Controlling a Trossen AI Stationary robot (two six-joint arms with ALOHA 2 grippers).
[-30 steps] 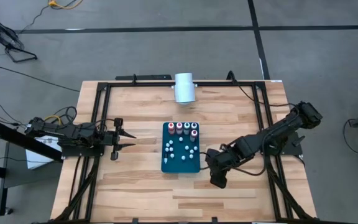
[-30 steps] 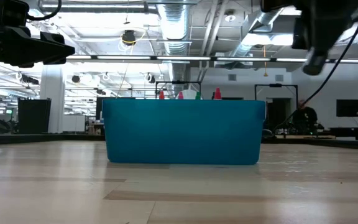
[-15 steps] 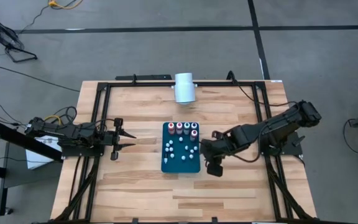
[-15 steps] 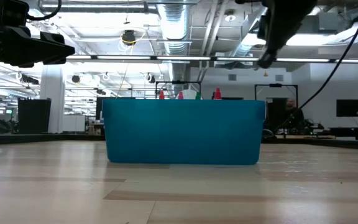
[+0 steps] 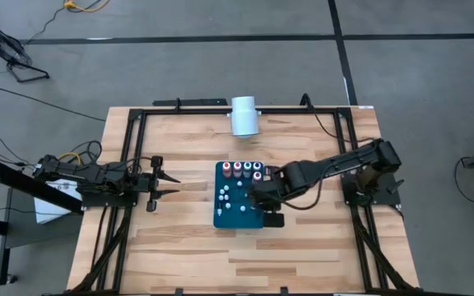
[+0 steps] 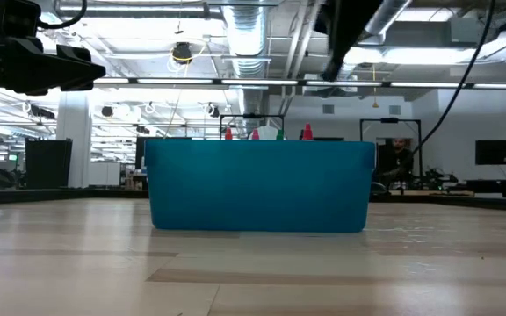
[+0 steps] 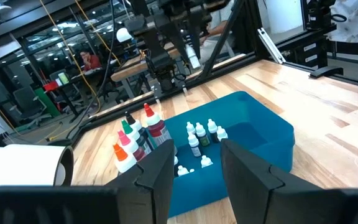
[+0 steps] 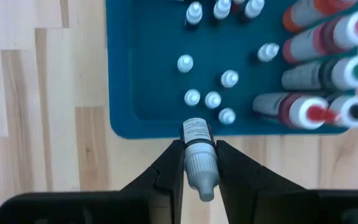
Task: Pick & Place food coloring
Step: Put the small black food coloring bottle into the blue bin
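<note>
A dark teal bin (image 5: 239, 196) stands mid-table and holds the food coloring: a row of taller bottles (image 5: 245, 170) with red, green and dark bodies along its far side, and several tiny whitish ones (image 8: 210, 99) standing on its floor. My right gripper (image 8: 199, 144) hangs over the bin's near right part (image 5: 259, 200), pointing steeply down, shut on one small pale-capped bottle (image 8: 197, 149). My left gripper (image 5: 169, 183) stands open and level at the table's left, aimed at the bin (image 7: 241, 143), touching nothing. My right gripper pinches the small bottle by its sides (image 8: 197, 152) between its two fingers (image 8: 169, 165). The fingers come from above, pointing down. The bottle's pale cap (image 8: 205, 183) points back toward the wrist and its labelled body (image 8: 196, 129) points down. It hangs clear above the bin's rim (image 8: 166, 130).
A large white cylinder (image 5: 243, 116) lies at the table's far edge behind the bin. Black frame rails (image 5: 130, 164) run along the table's left, right and far sides. Bare wood (image 5: 220, 255) lies near of the bin. In the low view only the tall bottles' tips (image 6: 307, 132) show above the bin wall (image 6: 257, 186).
My right gripper has risen and swung from the wood near and right of the bin toward the table's left and far edge, ending over the bin's right part. Its wrist has rolled on the way. The bin and my left arm have kept still.
</note>
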